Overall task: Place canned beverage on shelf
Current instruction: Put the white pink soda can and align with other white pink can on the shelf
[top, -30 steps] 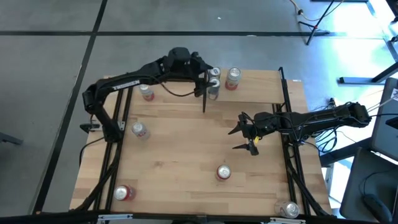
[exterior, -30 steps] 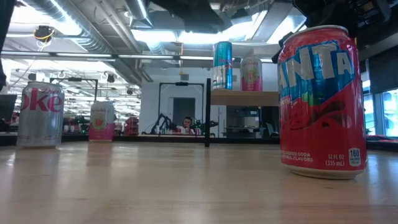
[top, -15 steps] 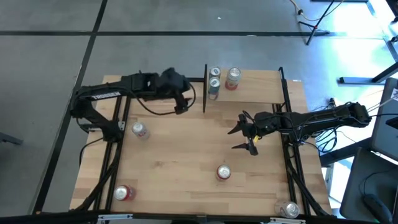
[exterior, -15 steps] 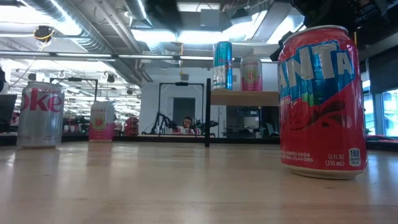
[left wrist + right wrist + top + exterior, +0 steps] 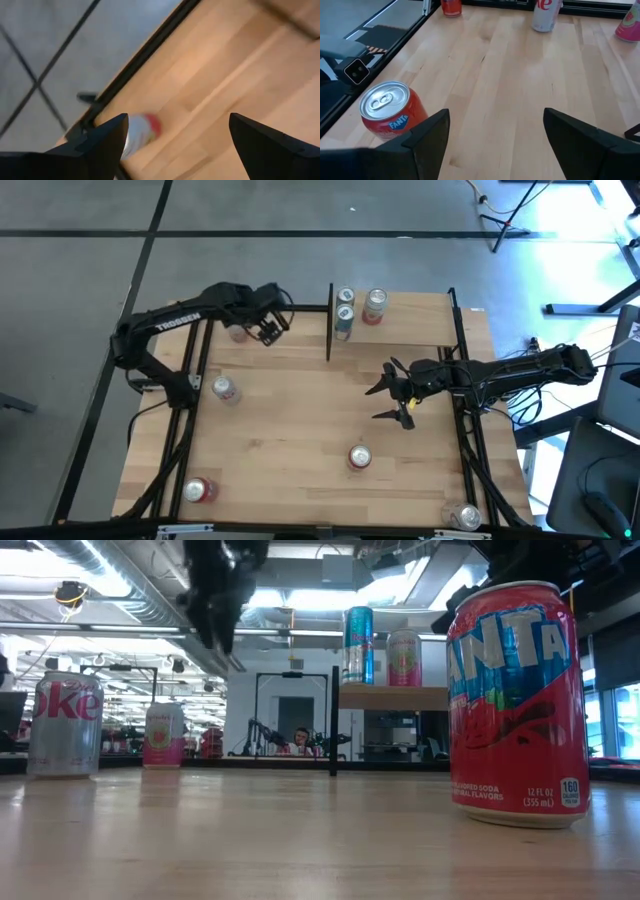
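Three cans already stand on the shelf (image 5: 400,330) at the table's (image 5: 300,430) far edge, right of the middle, between its black posts: a tall blue one (image 5: 343,323), another just behind it (image 5: 346,298), and a pink one (image 5: 374,306). Five more wait on the table itself. Largest first, then: the table, light wood with dark frame rails down both sides; then the shelf, a raised board.

Now the arms. The left gripper (image 5: 268,328) hangs above the far-left corner, fingers apart and empty, right beside a pink can (image 5: 237,332) that its wrist view catches below, between the fingers. The right gripper (image 5: 398,395) waits over the right half of the table, jaws spread wide, holding nothing.

Down to the cans. A Diet Coke (image 5: 224,389) sits near the left edge, a red can (image 5: 197,490) in the near-left corner, a Fanta (image 5: 359,457) toward the near edge, and one more (image 5: 465,517) in the near-right corner.

Handling, by my read: these look sealed, so fairly heavy for their size, rigid while full, but smooth and round, so slippery and quick to tip. The pink can looks like the next target. Best hold is across the body at mid-height, fingers square to the wall, firm without denting.
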You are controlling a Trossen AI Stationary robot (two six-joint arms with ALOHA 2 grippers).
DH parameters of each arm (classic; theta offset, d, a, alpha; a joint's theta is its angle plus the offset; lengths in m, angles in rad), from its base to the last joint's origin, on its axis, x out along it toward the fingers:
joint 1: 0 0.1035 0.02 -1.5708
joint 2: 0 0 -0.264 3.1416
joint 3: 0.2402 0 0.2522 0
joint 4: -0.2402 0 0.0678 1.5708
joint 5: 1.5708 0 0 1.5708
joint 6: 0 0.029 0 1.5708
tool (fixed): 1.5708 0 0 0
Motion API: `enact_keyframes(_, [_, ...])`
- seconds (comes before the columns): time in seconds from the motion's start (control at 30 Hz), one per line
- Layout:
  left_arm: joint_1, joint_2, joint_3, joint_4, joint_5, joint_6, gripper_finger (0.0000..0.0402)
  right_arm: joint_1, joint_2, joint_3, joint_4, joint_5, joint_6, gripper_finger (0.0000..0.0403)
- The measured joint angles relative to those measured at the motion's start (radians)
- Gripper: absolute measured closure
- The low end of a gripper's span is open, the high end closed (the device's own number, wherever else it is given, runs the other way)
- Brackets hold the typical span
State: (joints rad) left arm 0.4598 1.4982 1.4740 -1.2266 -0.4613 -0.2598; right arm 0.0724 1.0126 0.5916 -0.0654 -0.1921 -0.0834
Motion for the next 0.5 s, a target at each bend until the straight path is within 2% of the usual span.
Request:
enact_keyframes(0.23, [0.19,-0.001,-0.099,0.006,0.006,0.033,0.0071,0.0,0.0,0.0,-0.01,0.0,0.0,0.01])
enact_keyframes(0.5, [0.248,-0.001,-0.222,0.032,-0.011,0.069,0.0071,0.0,0.0,0.0,-0.01,0.0,0.005,0.01])
